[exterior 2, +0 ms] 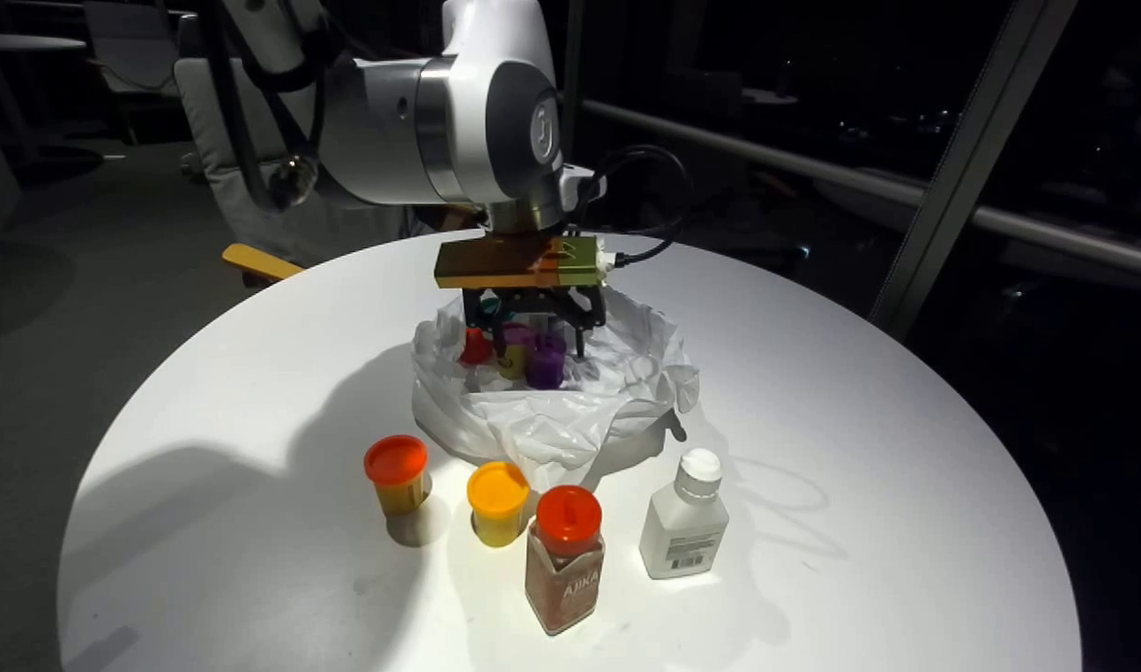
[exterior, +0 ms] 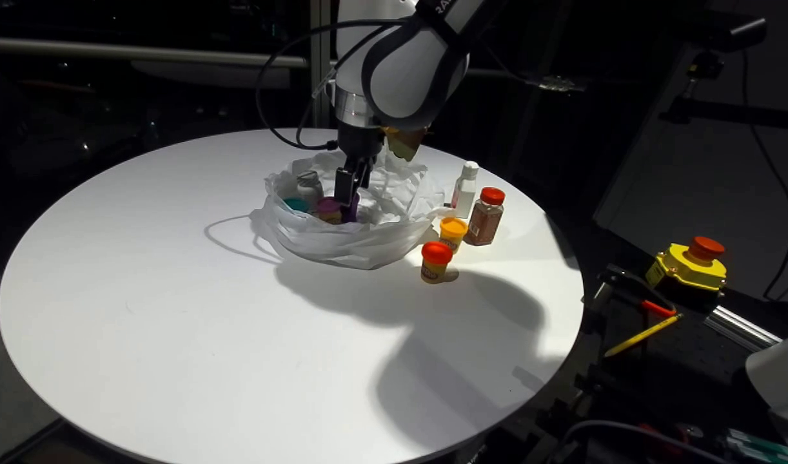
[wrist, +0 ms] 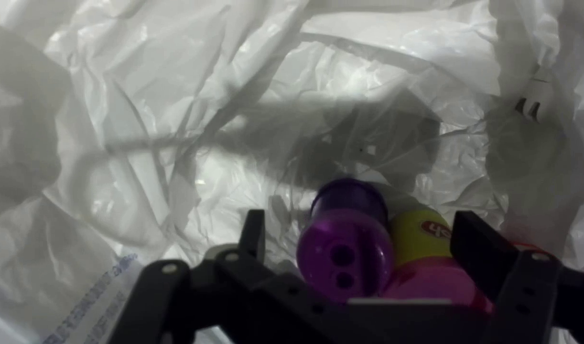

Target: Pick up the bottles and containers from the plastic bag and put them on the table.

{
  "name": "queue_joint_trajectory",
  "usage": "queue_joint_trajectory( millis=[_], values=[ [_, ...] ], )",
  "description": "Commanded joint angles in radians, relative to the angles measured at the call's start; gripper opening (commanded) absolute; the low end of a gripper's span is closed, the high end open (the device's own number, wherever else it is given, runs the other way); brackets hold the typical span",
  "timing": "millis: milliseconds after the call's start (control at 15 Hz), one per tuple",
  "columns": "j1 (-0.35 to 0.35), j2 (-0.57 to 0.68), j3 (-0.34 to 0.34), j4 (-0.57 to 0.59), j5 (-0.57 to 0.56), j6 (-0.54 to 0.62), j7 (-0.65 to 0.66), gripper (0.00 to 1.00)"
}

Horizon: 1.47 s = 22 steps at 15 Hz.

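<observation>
White table, empty pincer spread wide, purple container — holes only in wrist view

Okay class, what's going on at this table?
A robot arm has its open gripper down at a white plastic bag on a round table. In the wrist view, what looks like a purple pencil sharpener and part of a pink-lidded Play-Doh tub show between the jaws, neither gripped. Outside the bag stand a red-lidded Play-Doh tub, an orange-lidded tub, an Ajika jar and a white bottle.
</observation>
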Motion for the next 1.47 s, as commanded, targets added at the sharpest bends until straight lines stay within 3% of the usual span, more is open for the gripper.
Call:
queue_joint_trajectory(
  millis=[0,400,467,533,933,1400],
  values=[
    [-0.013,0.019,0.006,0.024,0.017,0.014,-0.039,1.00],
    [-0.005,0.032,0.002,0.038,0.010,0.026,-0.043,1.00],
    [-0.006,0.034,0.004,0.041,0.011,0.024,-0.048,0.75],
    [-0.006,0.038,0.003,0.046,0.010,0.022,-0.050,0.75],
    [0.002,0.054,-0.005,0.069,0.004,0.028,-0.049,0.27],
    [0.018,-0.010,-0.022,0.043,0.008,-0.002,-0.013,0.25]
  ],
)
